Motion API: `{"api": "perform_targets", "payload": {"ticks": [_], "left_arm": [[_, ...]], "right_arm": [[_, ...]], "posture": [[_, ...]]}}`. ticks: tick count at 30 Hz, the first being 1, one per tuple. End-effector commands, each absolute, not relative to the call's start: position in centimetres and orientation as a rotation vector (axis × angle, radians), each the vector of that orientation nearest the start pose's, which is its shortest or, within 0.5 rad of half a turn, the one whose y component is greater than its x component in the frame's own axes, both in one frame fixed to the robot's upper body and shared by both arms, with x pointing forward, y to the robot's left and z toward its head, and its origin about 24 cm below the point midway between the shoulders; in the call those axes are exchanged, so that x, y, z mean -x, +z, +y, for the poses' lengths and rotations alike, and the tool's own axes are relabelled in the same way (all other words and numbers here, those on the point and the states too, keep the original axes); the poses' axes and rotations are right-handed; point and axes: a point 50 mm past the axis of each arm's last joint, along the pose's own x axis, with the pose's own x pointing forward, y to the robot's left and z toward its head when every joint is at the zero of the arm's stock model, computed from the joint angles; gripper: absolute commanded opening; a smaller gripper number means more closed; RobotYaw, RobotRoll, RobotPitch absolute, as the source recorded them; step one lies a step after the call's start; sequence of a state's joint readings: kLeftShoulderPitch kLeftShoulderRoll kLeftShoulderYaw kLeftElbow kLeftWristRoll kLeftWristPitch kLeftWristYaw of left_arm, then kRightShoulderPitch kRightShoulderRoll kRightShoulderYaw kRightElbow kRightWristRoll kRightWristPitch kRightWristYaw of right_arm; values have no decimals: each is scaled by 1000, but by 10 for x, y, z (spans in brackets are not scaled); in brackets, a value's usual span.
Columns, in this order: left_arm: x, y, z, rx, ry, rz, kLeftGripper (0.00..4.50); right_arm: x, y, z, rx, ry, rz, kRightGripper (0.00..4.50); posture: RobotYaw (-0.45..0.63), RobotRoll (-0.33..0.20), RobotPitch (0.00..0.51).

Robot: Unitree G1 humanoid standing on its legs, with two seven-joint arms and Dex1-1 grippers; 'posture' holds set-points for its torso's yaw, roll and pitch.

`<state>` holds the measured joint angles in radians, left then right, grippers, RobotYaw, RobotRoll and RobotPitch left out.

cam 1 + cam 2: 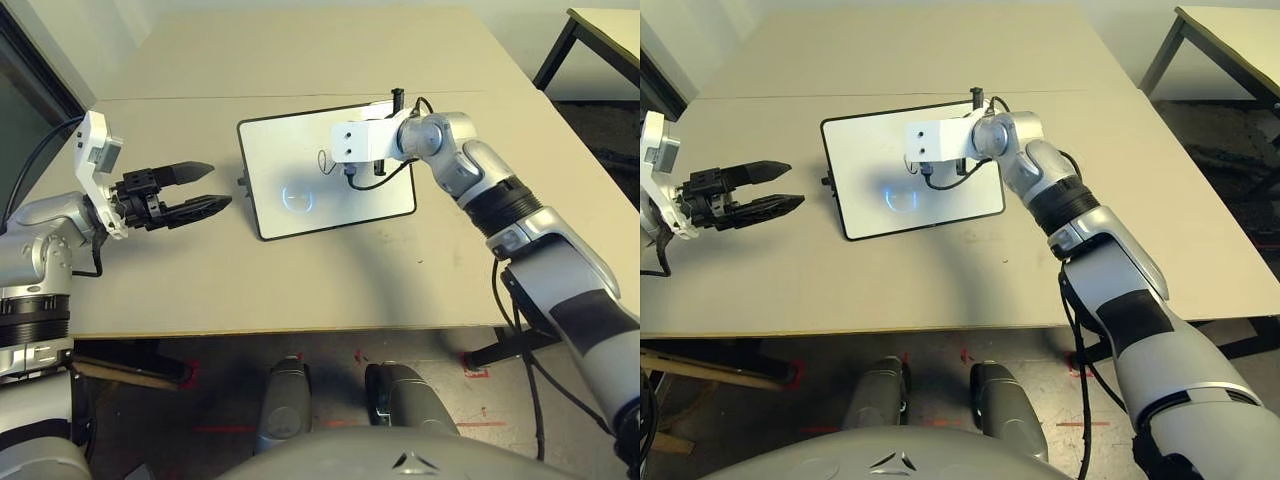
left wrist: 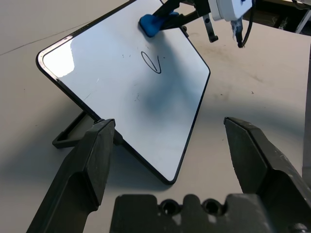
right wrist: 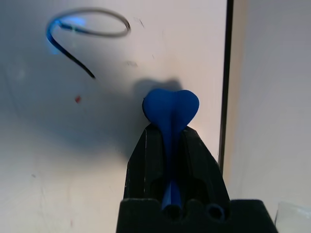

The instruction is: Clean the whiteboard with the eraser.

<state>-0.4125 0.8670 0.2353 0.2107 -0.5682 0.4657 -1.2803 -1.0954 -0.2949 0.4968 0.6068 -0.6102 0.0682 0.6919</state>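
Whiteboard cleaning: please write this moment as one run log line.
right gripper: shut on eraser | whiteboard: loop mark left | left gripper: open, apart

No readable text, labels or numbers anywhere.

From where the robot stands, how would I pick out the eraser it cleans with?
Find the whiteboard propped in the middle of the table. Over its far right part hangs the right gripper, jaws shut on the eraser. It is the small bright-blue block, the one coloured thing there, near a black loop scribble.
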Motion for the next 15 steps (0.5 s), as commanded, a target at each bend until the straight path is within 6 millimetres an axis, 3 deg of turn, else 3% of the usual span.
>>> {"api": "perform_targets", "payload": {"ticks": [1, 8, 15], "left_arm": [[-277, 184, 289, -73, -992, 130, 4500], [-277, 185, 289, -73, -993, 129, 4500], [-278, 184, 289, -72, -997, 132, 4500]], "right_arm": [[-374, 191, -41, 1374, 865, -75, 222], [-357, 204, -37, 1292, 911, -116, 221], [-349, 192, -55, 1299, 910, -63, 221]], "posture": [[321, 0, 79], [318, 0, 83], [311, 0, 84]]}}
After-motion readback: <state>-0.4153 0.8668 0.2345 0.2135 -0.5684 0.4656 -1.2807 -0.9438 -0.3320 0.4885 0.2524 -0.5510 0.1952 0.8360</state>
